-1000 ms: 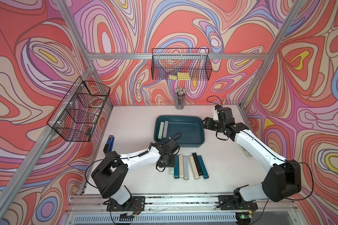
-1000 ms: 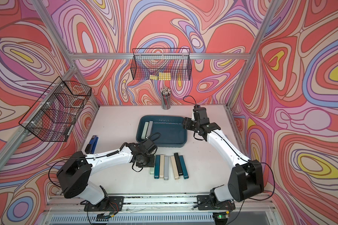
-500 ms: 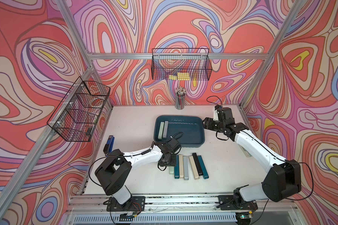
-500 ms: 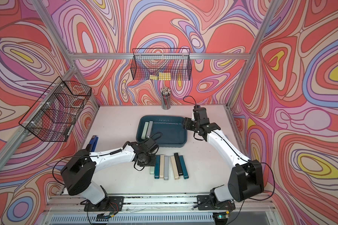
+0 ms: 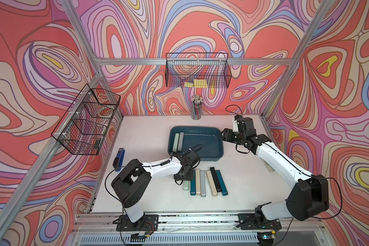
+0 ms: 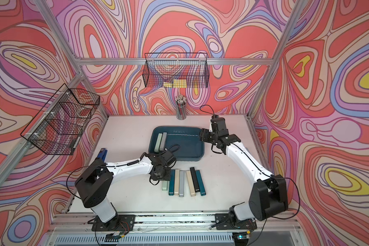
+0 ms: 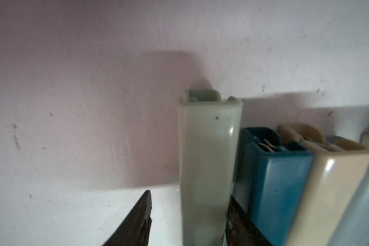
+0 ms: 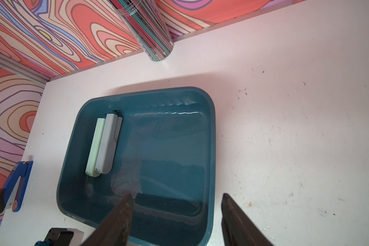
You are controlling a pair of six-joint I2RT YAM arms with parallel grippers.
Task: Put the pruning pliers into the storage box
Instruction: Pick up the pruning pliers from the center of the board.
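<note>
- Top views both showed the dark teal storage box [image 5: 205, 144] at the middle of the white table [image 5: 147, 132]. Two pruning pliers already lay inside it along one side wall: a pale green case [image 5: 175, 142] and a grey case [image 5: 180, 141], side by side and touching.
- Seven more cases lay in a row [image 5: 203, 183] on the table just in front of the box. None of them was in it yet, so the task looked less than a third done.
- Left wrist view showed the left gripper [image 7: 189, 194] lowered over the end case [image 7: 207, 149] of that row, also pale green. Its jaws were partly open and straddled the case. One finger [image 7: 237, 221] lay close against it and the other stood off with a clear gap, so nothing was gripped yet.
- A teal case [image 7: 271, 170] lay right beside the end case, leaving little room for the finger between them.
- Right wrist view showed the right gripper [image 8: 176, 195] open and empty, hovering over the box wall nearest that arm. It was not touching the rim.
</note>
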